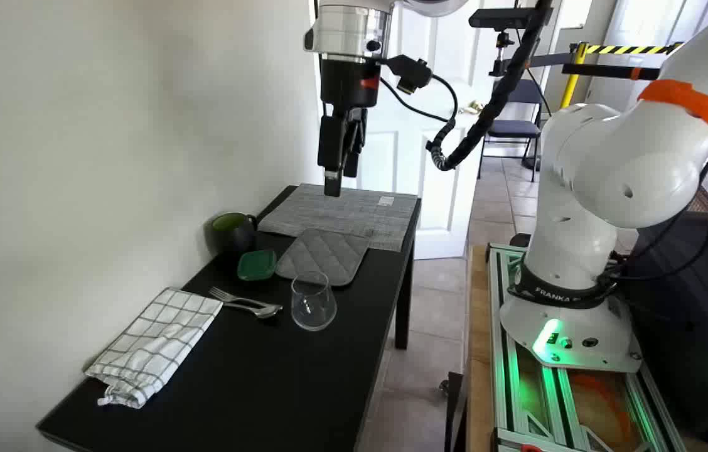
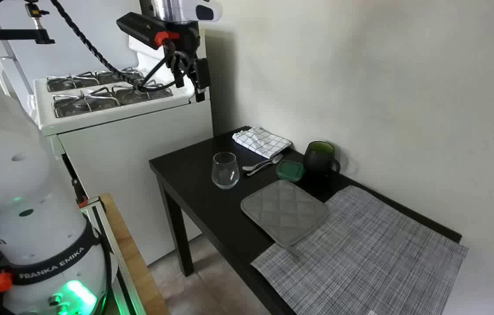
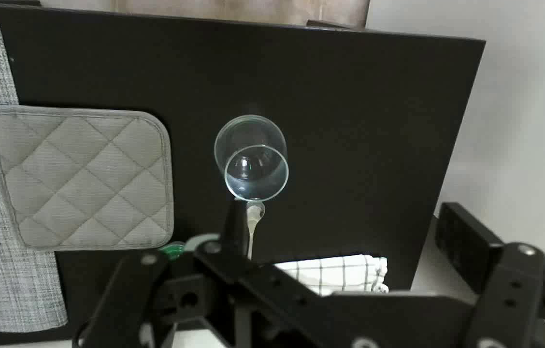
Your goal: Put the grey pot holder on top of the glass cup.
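The grey pot holder is a quilted square lying flat on the black table, with one edge over the grey mat. It also shows in an exterior view and at the left of the wrist view. The transparent glass cup stands upright beside it, a short gap away, with nothing on top; it also shows in an exterior view and in the wrist view. My gripper is open and empty, high above the table. It hangs pointing down in both exterior views.
The pale grey mat covers one table end. A dark mug, a small green-lidded container, cutlery and a checked cloth lie along the wall side. A white stove stands beyond the table's other end.
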Available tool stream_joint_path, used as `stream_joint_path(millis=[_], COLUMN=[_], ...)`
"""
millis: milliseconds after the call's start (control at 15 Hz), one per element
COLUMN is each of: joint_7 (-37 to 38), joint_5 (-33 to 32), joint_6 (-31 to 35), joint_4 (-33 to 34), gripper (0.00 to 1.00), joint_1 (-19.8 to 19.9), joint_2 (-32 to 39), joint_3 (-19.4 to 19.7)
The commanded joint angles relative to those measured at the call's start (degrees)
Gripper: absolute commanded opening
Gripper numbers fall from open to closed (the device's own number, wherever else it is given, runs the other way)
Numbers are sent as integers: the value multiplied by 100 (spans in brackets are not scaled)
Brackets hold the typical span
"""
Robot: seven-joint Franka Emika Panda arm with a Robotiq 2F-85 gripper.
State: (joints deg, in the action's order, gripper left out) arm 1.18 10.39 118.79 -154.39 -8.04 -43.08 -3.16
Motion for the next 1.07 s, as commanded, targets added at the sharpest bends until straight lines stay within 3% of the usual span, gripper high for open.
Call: stream_joint_path(millis=[0,333,800,1000], joint_7=[-17,137,712,805], joint_5=[17,-28,-792,-1101], joint_6=[-21,-54,843,872], joint_4=[13,60,218,342], gripper=[100,100,100,100], joint_1=[29,92,1569,2124], joint_2=[0,24,155,406], joint_3=[-22,-90,429,665])
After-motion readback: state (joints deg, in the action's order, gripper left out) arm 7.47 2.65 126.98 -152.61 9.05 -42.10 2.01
